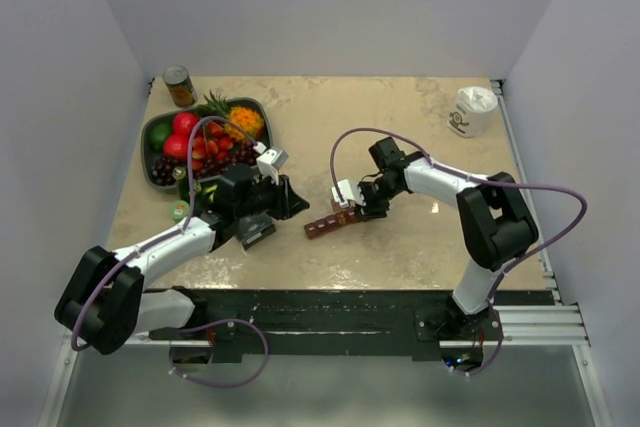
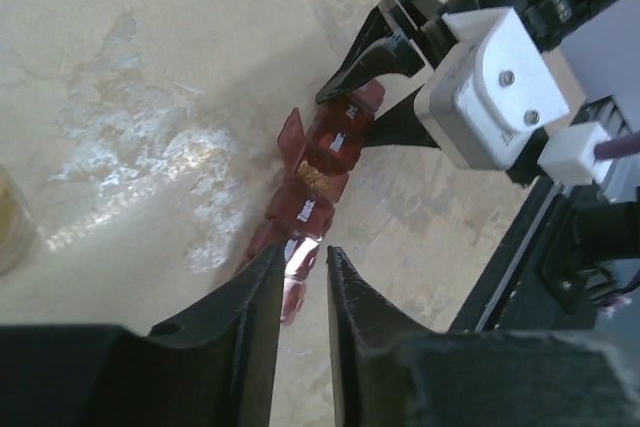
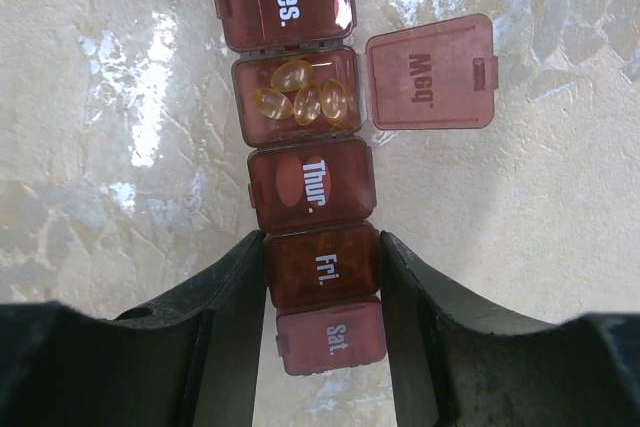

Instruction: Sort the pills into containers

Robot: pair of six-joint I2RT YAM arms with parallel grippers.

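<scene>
Dark-red containers [image 1: 328,221] lie mid-frame in top view on table [image 1: 430,127] | right gripper [image 3: 320,247] pinches the strip at its Fri. cell, likely to steady it | left gripper [image 2: 300,265] almost pressed together at the far end, grip unclear | pills [image 3: 300,97] sit in the open Wed. cell, upper centre | room: bare tabletop toward upper right, arms crowd both ends

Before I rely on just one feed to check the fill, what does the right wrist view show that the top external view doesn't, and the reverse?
Only the right wrist: day labels on the pill organizer, the Wed. lid flipped open, and yellow capsules in that compartment. Only the top external: the fruit bowl, tin can, white cup and left arm. Both: the red organizer on the table with the right jaws straddling it.
</scene>
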